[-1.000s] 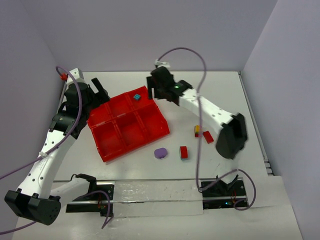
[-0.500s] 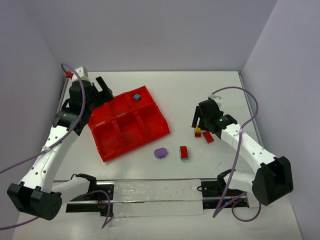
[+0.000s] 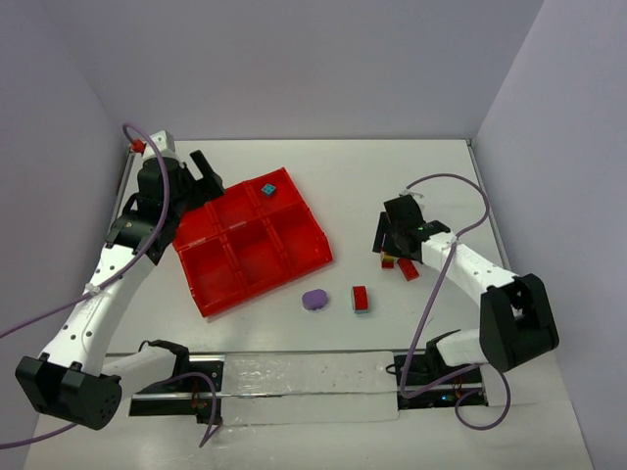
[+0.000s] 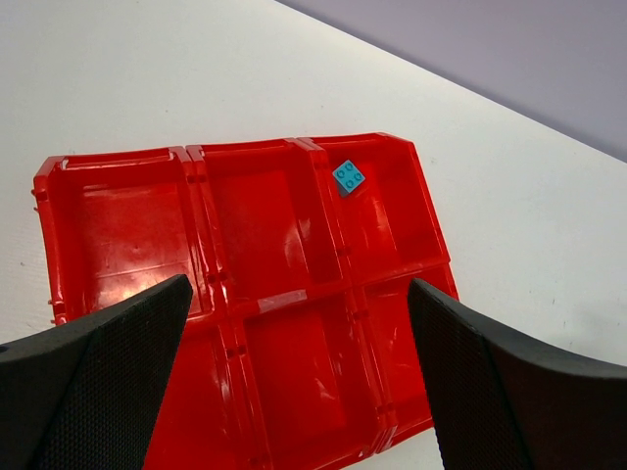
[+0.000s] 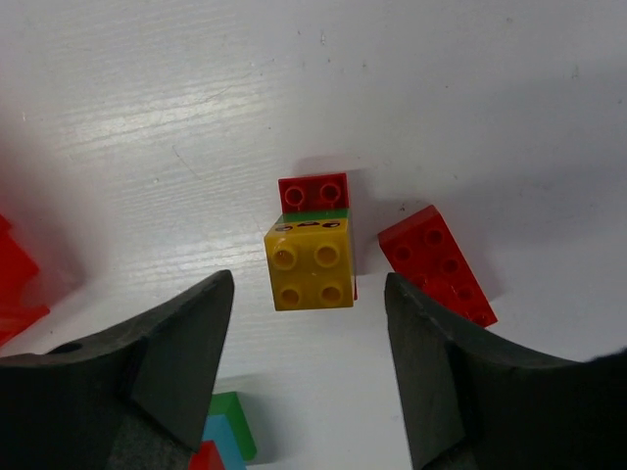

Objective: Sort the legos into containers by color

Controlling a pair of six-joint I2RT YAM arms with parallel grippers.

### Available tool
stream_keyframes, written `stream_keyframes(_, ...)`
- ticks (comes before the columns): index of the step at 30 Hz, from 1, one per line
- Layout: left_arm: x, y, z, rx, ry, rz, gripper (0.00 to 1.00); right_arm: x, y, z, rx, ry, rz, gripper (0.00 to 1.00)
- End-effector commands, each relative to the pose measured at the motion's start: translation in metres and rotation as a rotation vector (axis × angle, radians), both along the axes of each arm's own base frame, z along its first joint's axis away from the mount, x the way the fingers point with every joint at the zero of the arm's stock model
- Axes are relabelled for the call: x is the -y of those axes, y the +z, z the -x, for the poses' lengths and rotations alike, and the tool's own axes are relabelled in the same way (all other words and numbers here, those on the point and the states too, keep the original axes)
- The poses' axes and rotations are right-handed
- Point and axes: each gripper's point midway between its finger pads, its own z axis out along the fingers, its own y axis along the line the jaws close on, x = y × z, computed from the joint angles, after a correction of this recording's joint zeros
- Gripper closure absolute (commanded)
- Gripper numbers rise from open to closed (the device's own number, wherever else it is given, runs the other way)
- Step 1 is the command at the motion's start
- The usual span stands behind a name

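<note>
The red tray (image 3: 221,291) of six compartments lies left of centre. A teal brick (image 3: 267,188) sits in its far right compartment, also in the left wrist view (image 4: 348,176). My left gripper (image 3: 204,186) is open and empty above the tray's far left side (image 4: 304,392). My right gripper (image 3: 390,245) is open, and its jaws hover above and on either side of a yellow brick (image 5: 312,264) stacked on green and red pieces (image 3: 388,260). A long red brick (image 5: 436,264) lies just to its right. A purple brick (image 3: 314,300) lies near the tray.
A red-topped stack of bricks (image 3: 361,299) lies between the purple brick and the yellow one; its green and teal layers show in the right wrist view (image 5: 227,431). A clear strip and the arm bases run along the near edge. Walls close the table's sides.
My right arm swung from over the tray's far right corner to the bricks on the right and now hangs open over the yellow brick. My left arm shifted slightly.
</note>
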Motion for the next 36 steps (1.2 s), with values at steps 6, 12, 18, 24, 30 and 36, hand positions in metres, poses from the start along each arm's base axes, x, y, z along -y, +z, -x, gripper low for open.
stream_keyframes(6, 0.007, 0.009, -0.003, 0.036, -0.027, 0.026, 0.01, 0.000, -0.006, -0.014, 0.023, 0.018, 0.018, 0.37)
stream_keyframes(12, 0.008, 0.013, -0.003, 0.045, -0.029, 0.028, 0.01, -0.001, -0.008, -0.017, 0.012, 0.020, 0.020, 0.44)
stream_keyframes(18, 0.009, 0.014, -0.004, 0.046, -0.033, 0.029, 0.01, 0.000, -0.007, -0.015, 0.016, 0.015, 0.021, 0.66)
stream_keyframes(24, 0.012, 0.015, -0.006, 0.048, -0.050, 0.038, 0.01, -0.010, 0.026, -0.016, 0.075, 0.048, -0.042, 0.94)
stream_keyframes(30, 0.031, 0.022, -0.006, 0.058, -0.144, 0.079, 0.01, -0.049, 0.099, -0.017, 0.219, 0.194, -0.246, 0.98)
stream_keyframes(36, 0.083, 0.049, 0.018, 0.169, -0.479, 0.175, 0.01, -0.109, 0.174, -0.004, 0.389, 0.464, -0.552, 0.97)
